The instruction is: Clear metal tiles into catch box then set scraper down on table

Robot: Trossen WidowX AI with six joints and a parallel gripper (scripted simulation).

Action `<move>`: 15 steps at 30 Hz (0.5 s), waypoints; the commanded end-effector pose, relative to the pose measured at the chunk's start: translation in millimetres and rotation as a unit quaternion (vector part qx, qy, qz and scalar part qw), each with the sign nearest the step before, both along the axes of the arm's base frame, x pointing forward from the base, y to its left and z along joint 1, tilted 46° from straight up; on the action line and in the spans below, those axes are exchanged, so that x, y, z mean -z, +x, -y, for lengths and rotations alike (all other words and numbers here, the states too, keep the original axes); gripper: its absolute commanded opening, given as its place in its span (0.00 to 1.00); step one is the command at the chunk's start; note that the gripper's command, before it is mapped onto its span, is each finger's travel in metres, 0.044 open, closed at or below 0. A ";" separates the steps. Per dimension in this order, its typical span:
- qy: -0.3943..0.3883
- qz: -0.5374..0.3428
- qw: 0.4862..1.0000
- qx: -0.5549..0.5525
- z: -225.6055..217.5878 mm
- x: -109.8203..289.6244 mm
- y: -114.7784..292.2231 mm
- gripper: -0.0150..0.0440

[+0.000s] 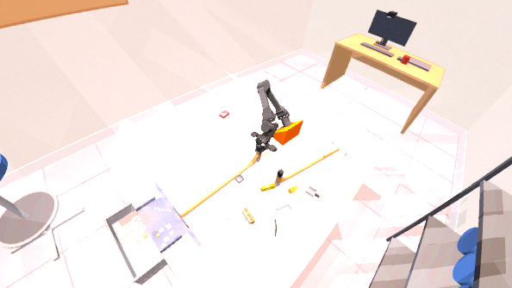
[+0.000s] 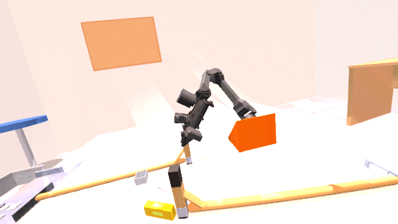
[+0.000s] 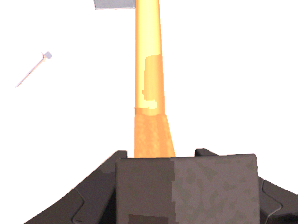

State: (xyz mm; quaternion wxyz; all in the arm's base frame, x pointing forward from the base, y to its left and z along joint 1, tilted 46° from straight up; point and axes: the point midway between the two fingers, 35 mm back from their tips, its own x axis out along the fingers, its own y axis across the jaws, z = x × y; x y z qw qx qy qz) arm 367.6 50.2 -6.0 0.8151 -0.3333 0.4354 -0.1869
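Observation:
My gripper (image 1: 259,150) (image 2: 185,142) (image 3: 159,154) is shut on the scraper's upright wooden grip, held low over the table. The scraper's long yellow-orange shaft (image 1: 215,192) (image 2: 110,180) (image 3: 148,45) runs from it to the near end of the steel plate (image 1: 156,212), where its dark blade (image 2: 33,202) shows. Several pale tiles (image 1: 168,226) and a yellowish one (image 1: 158,235) lie on the plate, nearer its lower side. The grey-walled catch box (image 1: 151,272) adjoins the plate's far end. A yellow tile (image 1: 144,235) and several pale ones lie in or at it; the overlap is unclear.
A second long-shafted tool (image 1: 312,164) (image 2: 285,197) lies to the right, its black-topped grip (image 1: 280,174) (image 2: 175,176) upright. A small grey tray (image 1: 239,178) (image 2: 141,177) (image 3: 115,4) is beside the scraper shaft. A yellow block (image 1: 267,187) (image 2: 159,210) and an orange wedge (image 1: 290,133) (image 2: 256,133) also stand there.

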 end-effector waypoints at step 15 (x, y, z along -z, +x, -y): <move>0.004 0.005 1.000 -0.004 1.6 -4.1 27.5 0.25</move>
